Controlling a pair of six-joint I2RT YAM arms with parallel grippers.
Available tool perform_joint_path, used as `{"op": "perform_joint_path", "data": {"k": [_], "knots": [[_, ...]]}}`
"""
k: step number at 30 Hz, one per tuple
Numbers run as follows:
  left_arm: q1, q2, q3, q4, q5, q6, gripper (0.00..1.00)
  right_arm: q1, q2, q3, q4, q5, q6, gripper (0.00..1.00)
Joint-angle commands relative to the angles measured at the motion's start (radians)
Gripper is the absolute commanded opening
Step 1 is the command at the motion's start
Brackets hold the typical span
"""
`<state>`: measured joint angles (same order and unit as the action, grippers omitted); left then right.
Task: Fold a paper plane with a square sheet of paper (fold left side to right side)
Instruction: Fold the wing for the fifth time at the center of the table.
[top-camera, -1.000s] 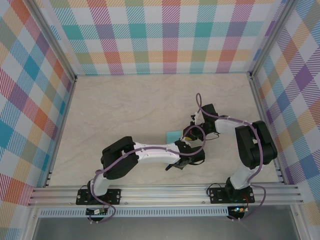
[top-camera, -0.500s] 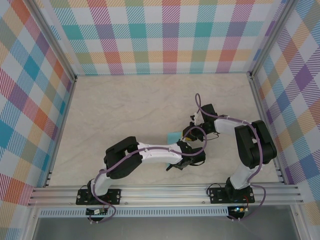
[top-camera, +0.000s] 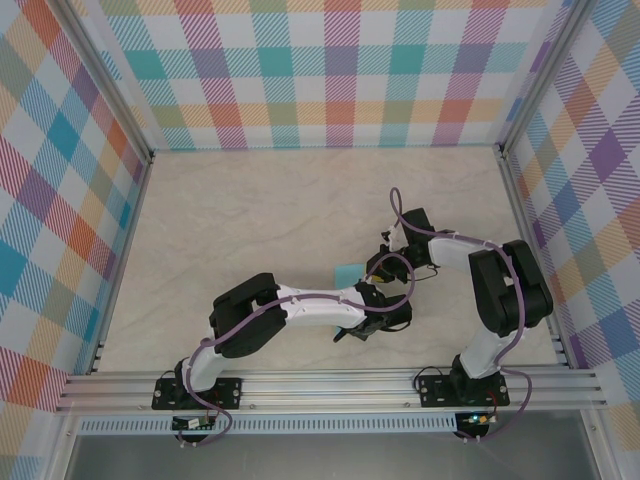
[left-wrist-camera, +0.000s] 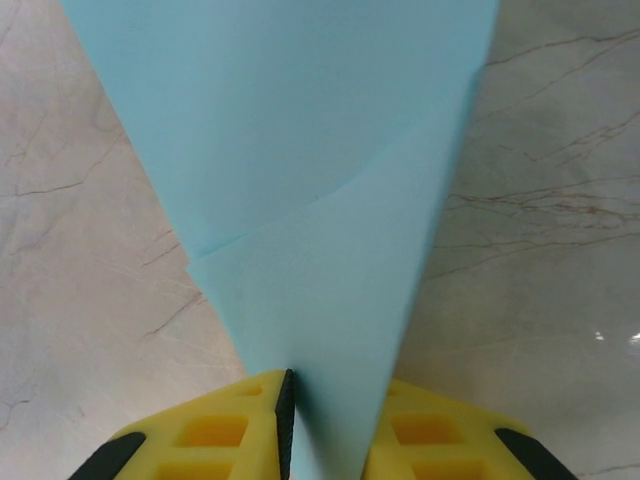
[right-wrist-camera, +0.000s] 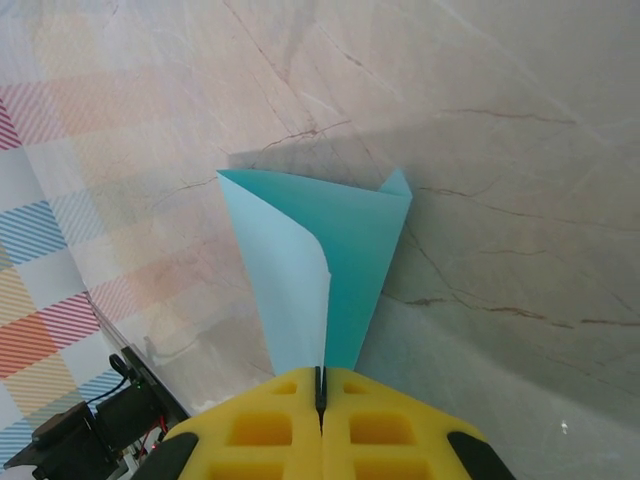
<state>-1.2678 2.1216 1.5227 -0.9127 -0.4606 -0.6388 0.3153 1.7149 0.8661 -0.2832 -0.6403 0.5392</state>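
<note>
Two grippers shared the sheet (left-wrist-camera: 320, 180), which sat between the wrists, right of the middle of the table (top-camera: 250, 220). Your right gripper (right-wrist-camera: 322, 385) was fully closed, its yellow pads meeting on the sheet's narrow tip. Your left gripper (left-wrist-camera: 330, 410) stood only a little apart, and the teal paper lay in the gap between its pads. I read that as fingers standing loosely around the paper, not a grip.

The hold made sense for a left-over-right fold. The right gripper anchored one end so the sheet could not slide, and the left stood open around the other end without gripping it. In the right wrist view the paper curled up, one flap pale and one darker, with a shadow on the marble under it. I judged it to be partly off the surface and not yet pressed flat.

In each wrist view the sheet tapered towards the jaws and widened away from them, so its long axis ran straight out along the fingers. The left wrist view showed a slanted edge crossing the paper where one layer lay over another. From above, only a small teal corner showed just left of the right gripper.
</note>
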Motion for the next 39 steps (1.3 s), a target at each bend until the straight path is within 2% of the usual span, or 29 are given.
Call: {"op": "perform_joint_path", "data": {"k": [1,7,13,17,22,28,31,34,39], "knots": [[-0.017,-0.019,0.005,0.009,0.024,0.001,0.23,0.005,0.020,0.022,-0.023,0.011,-0.001,0.05],[-0.017,-0.029,-0.004,0.015,0.023,-0.003,0.21,0.006,0.022,0.023,-0.025,0.008,-0.001,0.05],[-0.018,-0.025,-0.002,0.012,0.023,-0.006,0.14,0.007,0.020,0.022,-0.031,0.013,-0.006,0.05],[-0.017,-0.025,-0.003,0.014,0.026,-0.006,0.10,0.007,0.011,0.021,-0.023,0.012,-0.001,0.09],[-0.013,-0.029,-0.019,0.029,0.041,-0.008,0.08,-0.003,-0.085,0.016,-0.005,0.044,0.015,0.23],[0.026,-0.091,-0.106,0.127,0.114,-0.014,0.05,-0.076,-0.294,0.011,-0.130,0.185,-0.023,0.49],[0.055,-0.156,-0.182,0.220,0.176,0.000,0.04,-0.105,-0.376,-0.007,-0.185,0.235,-0.045,0.57],[0.091,-0.225,-0.269,0.348,0.273,0.015,0.03,-0.110,-0.431,-0.026,-0.215,0.256,-0.077,0.61],[0.161,-0.318,-0.428,0.543,0.423,0.001,0.02,-0.110,-0.481,-0.103,-0.170,0.203,-0.101,0.64]]}}
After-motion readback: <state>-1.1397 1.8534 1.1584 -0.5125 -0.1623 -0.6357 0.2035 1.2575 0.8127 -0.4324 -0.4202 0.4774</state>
